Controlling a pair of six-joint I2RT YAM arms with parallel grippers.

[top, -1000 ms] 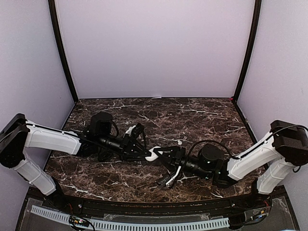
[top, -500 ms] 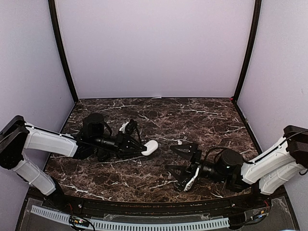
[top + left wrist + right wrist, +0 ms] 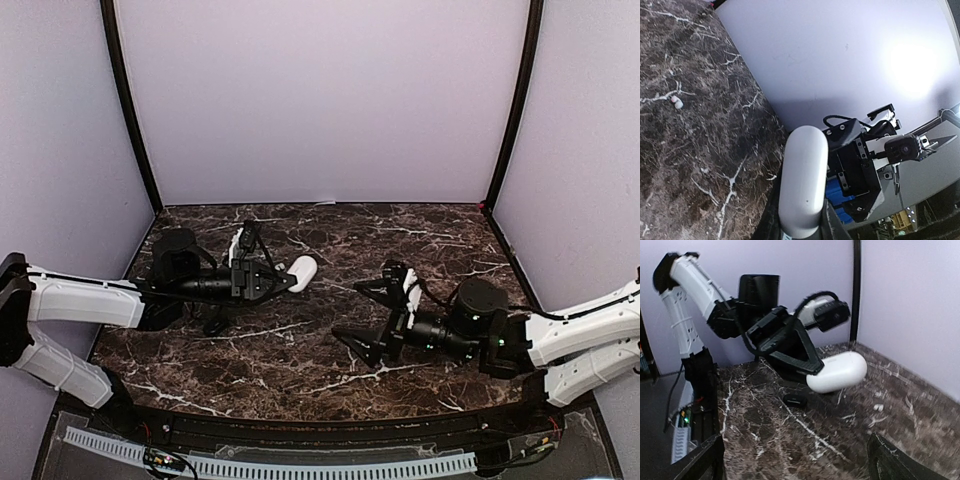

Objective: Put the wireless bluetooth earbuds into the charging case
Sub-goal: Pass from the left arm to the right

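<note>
Because the marble table (image 3: 250, 350) is hard and glossy, whatever is dropped could be skidded away. The right gripper (image 3: 370, 314) is spread wide and empty, and the left gripper (image 3: 286, 277) is pinched on the shut charging case (image 3: 303, 271), held off the surface. The tiny white earbud (image 3: 676, 102), lying well apart from it, could be flicked off by an off-centre pinch.

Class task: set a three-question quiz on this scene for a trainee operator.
1. True or false: the right gripper is open and empty.
2. What does the left gripper hold? A) a black earbud B) the white charging case C) nothing
3. Fill in: the loose white earbud lies on the ____.
Key: 1 true; 2 B; 3 table.
</note>
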